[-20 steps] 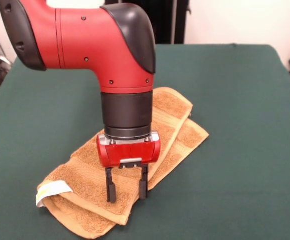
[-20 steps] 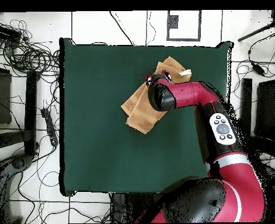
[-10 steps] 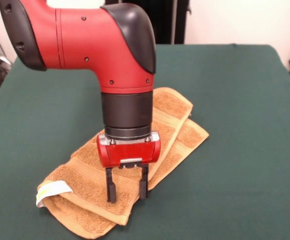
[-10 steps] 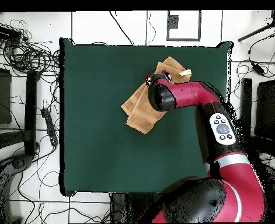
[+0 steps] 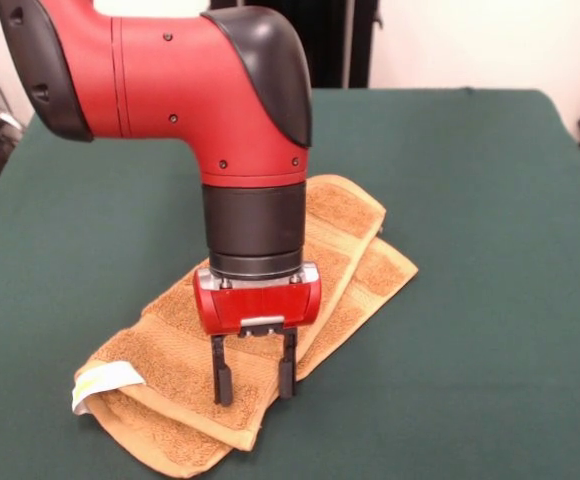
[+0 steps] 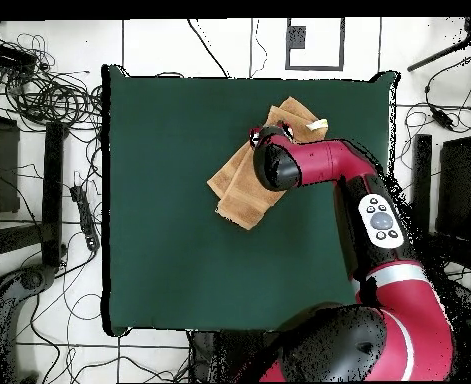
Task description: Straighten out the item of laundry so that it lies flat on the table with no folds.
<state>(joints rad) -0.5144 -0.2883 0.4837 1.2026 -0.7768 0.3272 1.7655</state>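
While the towel lies folded, the gripper stands spread wide over it, arm hiding part.

— Was any writing legible anywhere?

— None. The care tag at the towel's corner showed white and yellow but no readable print.

— And the arm?

— Its button pad beside the towel carried marks too small to read.

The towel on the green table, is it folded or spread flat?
Folded. The towel lies in overlapping layers, the upper flap's edge running along its length.
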